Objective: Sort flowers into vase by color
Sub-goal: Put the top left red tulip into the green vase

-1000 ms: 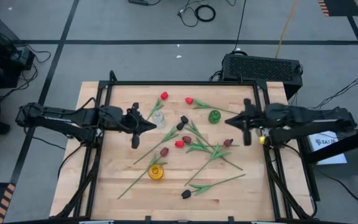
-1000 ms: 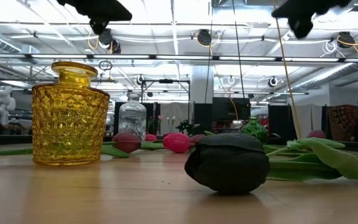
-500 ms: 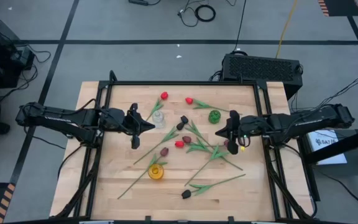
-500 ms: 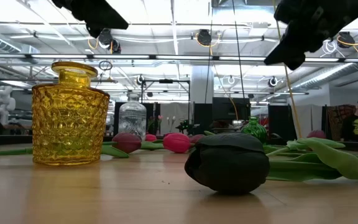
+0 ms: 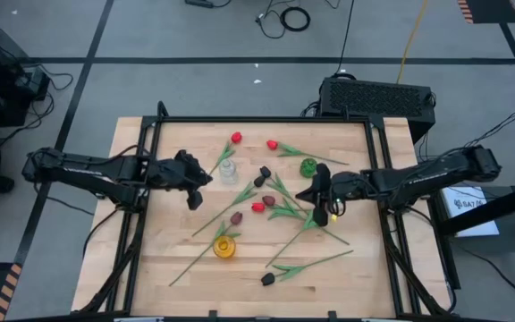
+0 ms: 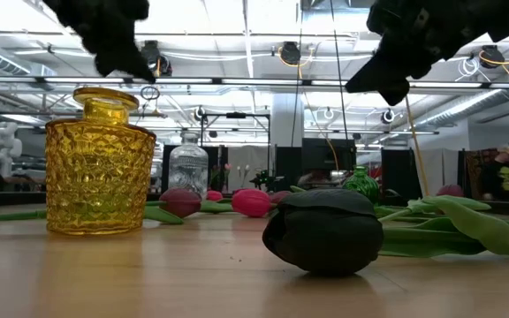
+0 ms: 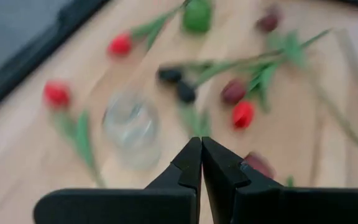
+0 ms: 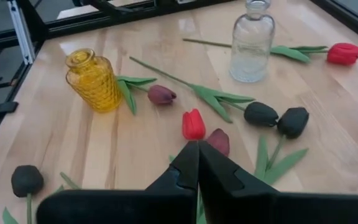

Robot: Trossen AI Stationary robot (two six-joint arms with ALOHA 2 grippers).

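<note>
lying scattered, flowers (image 5: 289, 213) cover wooden table (image 5: 150, 259).

The scene is lit evenly from above, and only soft, faint shadows are cast on the pale wooden counter (image 5: 177, 241). In the low view, glare is thrown by bright ceiling light panels (image 6: 237, 26), so the arms are reduced to dark silhouettes. The left wrist view is smeared by blur throughout, the clear glass bottle (image 7: 129, 127) included. The right wrist view is rendered sharply.
</note>
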